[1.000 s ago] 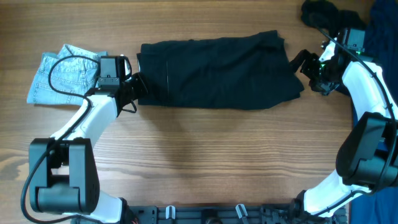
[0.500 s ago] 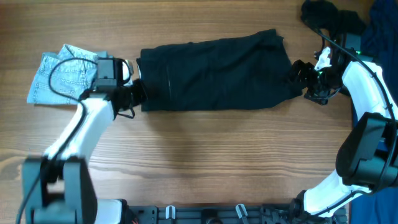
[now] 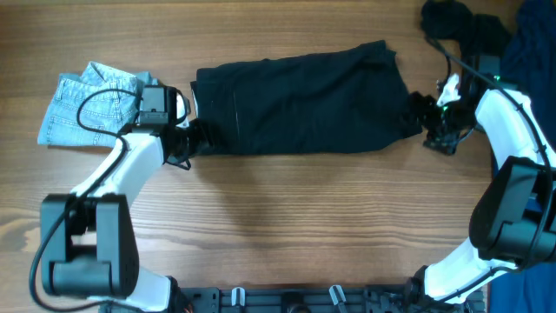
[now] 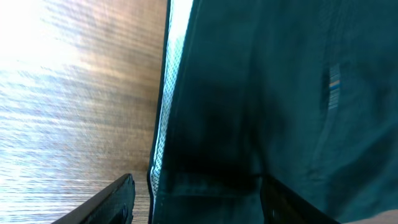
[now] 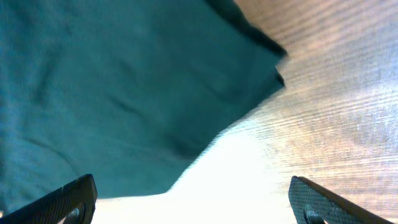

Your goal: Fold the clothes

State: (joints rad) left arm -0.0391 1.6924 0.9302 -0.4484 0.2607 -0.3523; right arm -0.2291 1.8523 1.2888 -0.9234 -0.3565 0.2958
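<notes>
Shorts matte black, rectangle on wood-grain table; left fingers spread astride pale-lined waistband; right fingers spread, empty.

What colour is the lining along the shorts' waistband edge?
Pale grey-white lining against black shorts; clearest in the left wrist view.

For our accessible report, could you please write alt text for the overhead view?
Black shorts lie in a long band across a wooden table, with the left fingers at their left end and the right fingers at their right end. A light-blue denim garment lies at far left; dark garments are heaped at top right.
</notes>
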